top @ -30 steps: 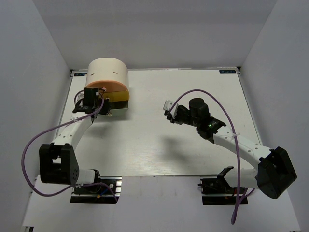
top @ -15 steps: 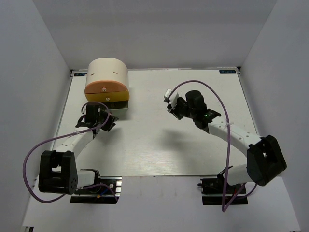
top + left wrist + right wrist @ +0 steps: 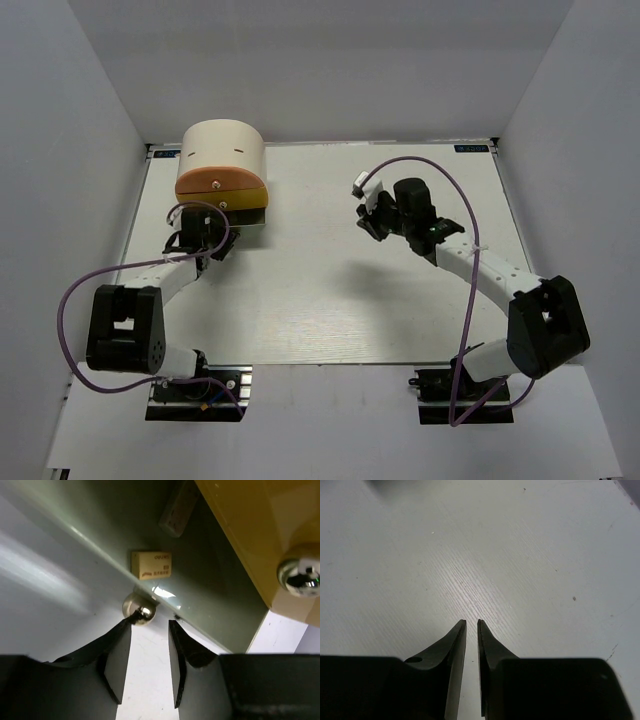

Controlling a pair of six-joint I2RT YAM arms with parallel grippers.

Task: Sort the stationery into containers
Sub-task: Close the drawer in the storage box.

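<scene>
Now the left gripper (image 3: 150, 630), fingers parted and empty, sits just below the lowest tray knob (image 3: 139, 609) on the drum (image 3: 222, 148). Gripping that knob looks next. Well away from the drum, the right gripper (image 3: 470, 624) is nearly closed and holds nothing.

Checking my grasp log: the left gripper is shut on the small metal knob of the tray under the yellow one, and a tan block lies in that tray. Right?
No: the left gripper is open, its jaws apart just short of the small metal knob, as the left wrist view shows. The tan block does lie in that tray.
</scene>
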